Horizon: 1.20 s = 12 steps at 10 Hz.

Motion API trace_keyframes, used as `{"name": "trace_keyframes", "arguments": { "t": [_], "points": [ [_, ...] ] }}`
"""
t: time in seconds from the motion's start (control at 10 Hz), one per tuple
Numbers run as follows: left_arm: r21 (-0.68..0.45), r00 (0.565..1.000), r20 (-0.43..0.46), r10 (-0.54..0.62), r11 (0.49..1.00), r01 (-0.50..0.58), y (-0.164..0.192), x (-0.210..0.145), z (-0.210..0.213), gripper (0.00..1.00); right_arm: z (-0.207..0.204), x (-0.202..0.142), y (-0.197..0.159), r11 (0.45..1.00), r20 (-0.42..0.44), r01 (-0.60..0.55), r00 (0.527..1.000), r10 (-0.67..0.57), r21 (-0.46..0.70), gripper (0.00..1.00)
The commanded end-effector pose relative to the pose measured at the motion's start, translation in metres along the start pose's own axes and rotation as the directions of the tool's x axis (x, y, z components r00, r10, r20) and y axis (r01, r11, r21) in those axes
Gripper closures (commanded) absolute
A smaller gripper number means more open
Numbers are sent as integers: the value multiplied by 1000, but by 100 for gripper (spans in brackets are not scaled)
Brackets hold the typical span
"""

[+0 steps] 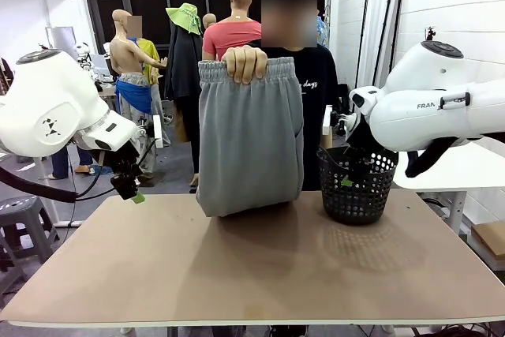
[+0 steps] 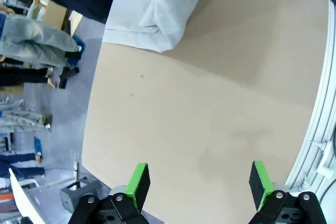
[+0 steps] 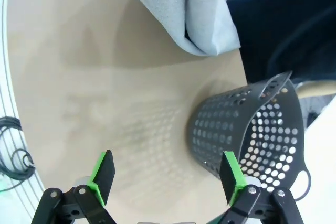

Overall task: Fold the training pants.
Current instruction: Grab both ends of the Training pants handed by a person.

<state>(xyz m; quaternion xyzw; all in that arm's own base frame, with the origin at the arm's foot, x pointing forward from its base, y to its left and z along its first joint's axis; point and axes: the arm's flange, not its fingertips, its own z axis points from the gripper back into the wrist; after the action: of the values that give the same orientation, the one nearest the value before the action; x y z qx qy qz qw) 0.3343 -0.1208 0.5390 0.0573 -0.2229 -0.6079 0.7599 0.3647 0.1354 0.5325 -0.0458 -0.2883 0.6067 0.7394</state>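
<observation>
Front view: training pants, held upright by waistband in person's hand, lower fold touching table far-middle, long axis vertical. Flanking it, left gripper and right gripper, both spread wide, empty; right seemingly nearer.

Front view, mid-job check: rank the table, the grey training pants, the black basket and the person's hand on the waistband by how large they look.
1. table, though it also runs nearest the camera
2. training pants
3. basket
4. person's hand
</observation>
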Motion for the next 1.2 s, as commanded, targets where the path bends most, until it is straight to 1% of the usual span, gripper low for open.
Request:
{"name": "trace_keyframes", "arguments": {
  "t": [0.0,0.1,0.2,0.3,0.4,0.5,0.6,0.7,0.8,0.9,1.0,1.1],
  "points": [
    [75,985,-128,118,991,-109,2,1,8,0,-2,6,0,993,-19,64,998,-66,-96,0],
    [0,1000,0,0,1000,0,0,0,0,0,0,0,0,1000,0,0,1000,0,0,0],
    [0,1000,0,0,1000,0,0,0,0,0,0,0,0,1000,0,0,1000,0,0,0],
    [21,999,-33,20,1000,-19,1,-1,2,0,1,3,-1,1000,-1,0,1000,-1,-24,0],
    [-12,996,14,-91,996,91,15,-8,-7,0,-7,3,-11,997,85,-71,994,74,-40,0],
    [42,986,-20,-164,985,165,27,-12,-16,0,-12,2,-25,988,107,-131,985,138,-78,0],
    [71,972,15,-233,970,232,32,-12,-21,0,-15,1,-34,985,149,-164,974,171,-55,0],
    [85,960,99,-261,964,254,34,-13,-26,0,-21,-1,-42,982,186,-181,964,188,-58,0],
    [98,955,160,-250,967,237,38,-15,-31,0,-27,-2,-50,979,245,-195,948,205,-61,0],
    [108,954,209,-216,974,197,39,-16,-35,0,-29,-4,-52,978,295,-204,932,210,-50,0],
    [118,943,269,-196,978,170,38,-15,-37,0,-31,-4,-50,979,332,-204,924,191,4,0],
    [84,930,312,-195,981,177,38,-13,-40,0,-33,-3,-51,978,356,-206,917,181,35,0]
  ]
}}
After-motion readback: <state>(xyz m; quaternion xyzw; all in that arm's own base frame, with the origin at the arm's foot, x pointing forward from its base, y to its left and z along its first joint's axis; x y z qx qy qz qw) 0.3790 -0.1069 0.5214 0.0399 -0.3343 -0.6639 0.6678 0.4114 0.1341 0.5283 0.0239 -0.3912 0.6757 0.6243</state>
